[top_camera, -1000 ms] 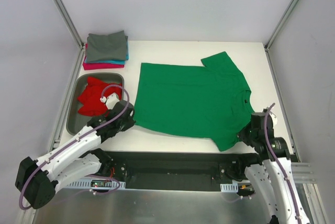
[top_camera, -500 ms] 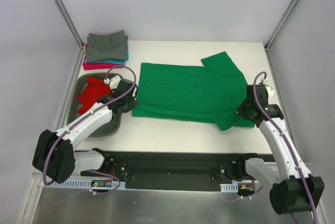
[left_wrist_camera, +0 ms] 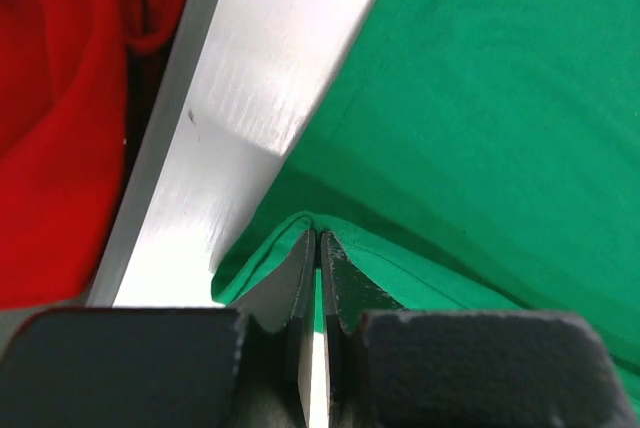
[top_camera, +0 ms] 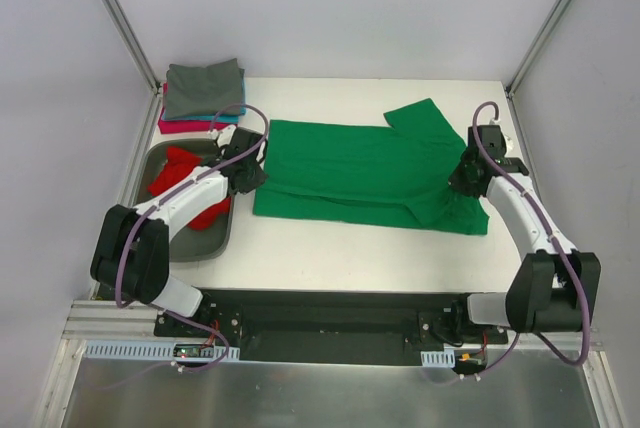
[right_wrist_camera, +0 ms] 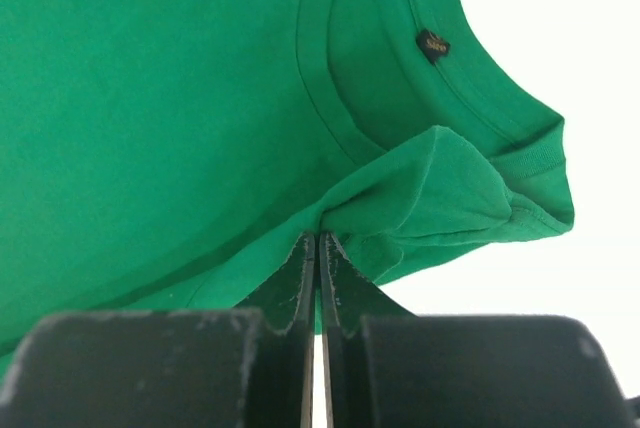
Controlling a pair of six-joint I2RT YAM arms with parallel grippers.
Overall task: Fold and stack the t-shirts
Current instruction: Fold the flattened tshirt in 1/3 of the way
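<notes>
1. Over the last second both arms had swung outward from their bases. The near edge of the green t-shirt (top_camera: 360, 168) had been carried up over its body, so it showed as a narrower band than the earlier flat spread.
2. The green t-shirt lay on the white table (top_camera: 330, 253) just right of the grey metal tray (top_camera: 135, 210), with its hem end toward the tray and its collar end away from it.
3. The left gripper (top_camera: 254, 178) was at the shirt corner nearest the tray. In the wrist view its fingers (left_wrist_camera: 300, 278) were pressed together on a raised fold of green cloth.
4. The right gripper (top_camera: 463, 178) was at the shirt end farthest from the tray, clamped on a fold just below the collar (right_wrist_camera: 330, 78). A sleeve (right_wrist_camera: 450, 198) was bunched beside it, and a small dark label (right_wrist_camera: 433, 45) showed inside the collar.
5. A red t-shirt (top_camera: 178, 176) lay crumpled inside the tray, partly under the left arm.
6. Just behind the tray stood a folded stack: a grey t-shirt (top_camera: 205, 86) on top, a teal t-shirt (top_camera: 236, 110) beneath it, and a pink-magenta t-shirt (top_camera: 185, 126) at the bottom.
</notes>
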